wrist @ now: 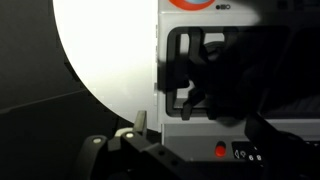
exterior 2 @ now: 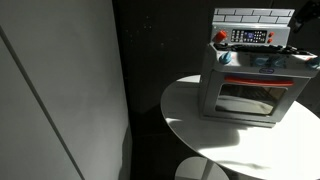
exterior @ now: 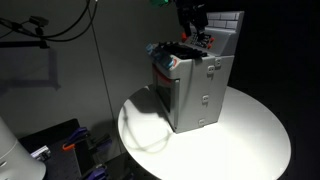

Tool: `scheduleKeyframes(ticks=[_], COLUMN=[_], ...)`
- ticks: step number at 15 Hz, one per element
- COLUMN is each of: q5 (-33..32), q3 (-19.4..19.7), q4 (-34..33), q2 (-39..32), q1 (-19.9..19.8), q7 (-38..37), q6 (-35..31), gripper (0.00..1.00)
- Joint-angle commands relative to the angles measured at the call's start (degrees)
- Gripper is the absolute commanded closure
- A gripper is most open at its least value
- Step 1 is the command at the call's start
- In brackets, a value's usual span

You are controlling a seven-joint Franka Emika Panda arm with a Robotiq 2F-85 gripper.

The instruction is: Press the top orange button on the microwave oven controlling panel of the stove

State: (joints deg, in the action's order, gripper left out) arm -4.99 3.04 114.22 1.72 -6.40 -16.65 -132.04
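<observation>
The stove (exterior: 197, 95) is a grey toy kitchen unit standing on a round white table (exterior: 255, 135); it shows in both exterior views (exterior 2: 250, 88). The microwave oven controlling panel (exterior 2: 251, 37) is a small dark strip with orange-red and white marks below the white brick back wall. In the wrist view, part of the panel (wrist: 254, 153) lies at the lower edge, with a red-orange button (wrist: 221, 151) beside it. My gripper (exterior: 196, 33) hovers over the dark stove top, just in front of the back wall. In the wrist view its fingers (wrist: 200, 122) are spread apart and hold nothing.
The stove top holds dark clutter and a black grate (wrist: 200, 70). The oven door with a window (exterior 2: 248, 97) faces one camera. The white table (wrist: 100, 60) extends around the stove. Cables hang in the air, and gear (exterior: 60, 150) sits low beside the table.
</observation>
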Motion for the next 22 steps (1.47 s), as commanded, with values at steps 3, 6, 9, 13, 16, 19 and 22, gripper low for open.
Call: scheduleKeyframes(ticks=[3,6,9,13,16,19,22], q5=[-1.5,-1.9,-3.2,-5.2,-6.7,-8.1,-8.8], q3=[0.8,1.0,1.2,1.6,1.9,2.3,2.7], q4=[-1.9,-2.6,-3.0,-4.3,-5.5,-6.7,-7.7], q2=[-2.7,-4.5,-5.5,-6.5,-7.4,-8.2,-9.2], q1=[0.4,0.6,0.9,1.5,1.9,2.2,2.5], q7=[-4.1,-6.3,-9.5,-13.5,-16.1,-18.1,-19.4], q6=[-4.3,-6.2,-7.5,-8.0,-8.2,-8.1,-8.0], gripper=[0.0,0.0,0.0,0.0,0.0,0.0,0.0])
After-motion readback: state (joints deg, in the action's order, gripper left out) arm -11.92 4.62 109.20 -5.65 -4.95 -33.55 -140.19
